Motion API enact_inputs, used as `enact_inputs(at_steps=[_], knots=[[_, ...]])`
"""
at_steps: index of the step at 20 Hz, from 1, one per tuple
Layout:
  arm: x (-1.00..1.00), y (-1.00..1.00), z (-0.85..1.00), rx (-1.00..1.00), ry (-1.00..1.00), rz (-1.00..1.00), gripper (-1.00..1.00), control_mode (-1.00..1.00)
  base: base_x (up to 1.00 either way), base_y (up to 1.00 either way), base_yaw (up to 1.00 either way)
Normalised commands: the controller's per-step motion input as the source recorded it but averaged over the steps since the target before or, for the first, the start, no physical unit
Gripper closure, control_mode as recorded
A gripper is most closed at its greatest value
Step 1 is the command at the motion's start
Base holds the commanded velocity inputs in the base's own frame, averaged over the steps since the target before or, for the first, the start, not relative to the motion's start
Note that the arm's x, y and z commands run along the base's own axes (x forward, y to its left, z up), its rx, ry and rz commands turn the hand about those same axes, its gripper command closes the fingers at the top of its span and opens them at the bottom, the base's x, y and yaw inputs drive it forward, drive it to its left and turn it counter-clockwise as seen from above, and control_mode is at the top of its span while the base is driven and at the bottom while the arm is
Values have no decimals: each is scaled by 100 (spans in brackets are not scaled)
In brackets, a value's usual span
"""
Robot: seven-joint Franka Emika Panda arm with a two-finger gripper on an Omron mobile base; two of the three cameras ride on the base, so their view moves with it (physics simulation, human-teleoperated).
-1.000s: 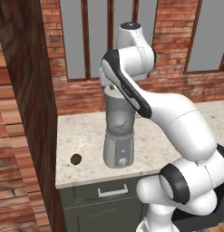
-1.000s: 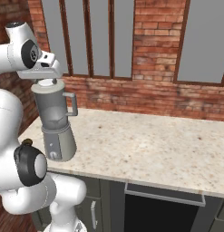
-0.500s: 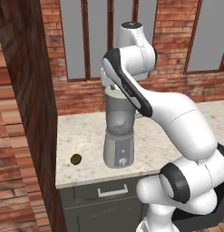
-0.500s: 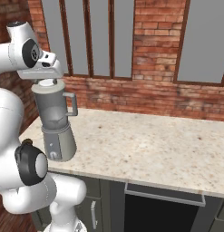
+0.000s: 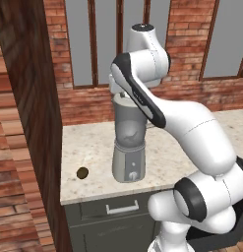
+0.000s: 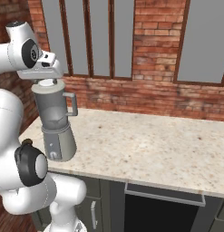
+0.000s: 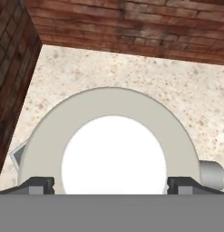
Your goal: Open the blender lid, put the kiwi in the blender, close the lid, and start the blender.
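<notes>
One fruit: the kiwi (image 5: 82, 173) lies on the desk (image 6: 145, 145), left of the blender (image 5: 129, 145) and apart from it, near the dark wood panel (image 5: 37, 108).
Surroundings: brick wall (image 6: 154, 97) with windows behind the desk; drawer (image 5: 113, 209) below its front edge.
Blender lid: the blender lid (image 7: 109, 136) sits on the jar rim.
Hand: the hand (image 7: 110, 185) hangs right over the lid, fingers (image 7: 38, 184) spread wide at either side of it, grasping nothing.
Change: since a second ago, no visible shift; arm stays above the jar.
</notes>
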Motion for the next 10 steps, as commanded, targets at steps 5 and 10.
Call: enact_inputs(at_steps=[5, 10], knots=[[0, 0, 6, 0, -1, 0, -100, -100, 0, 0, 0], [0, 0, -9, 0, 0, 0, -100, -100, 0, 0, 0]])
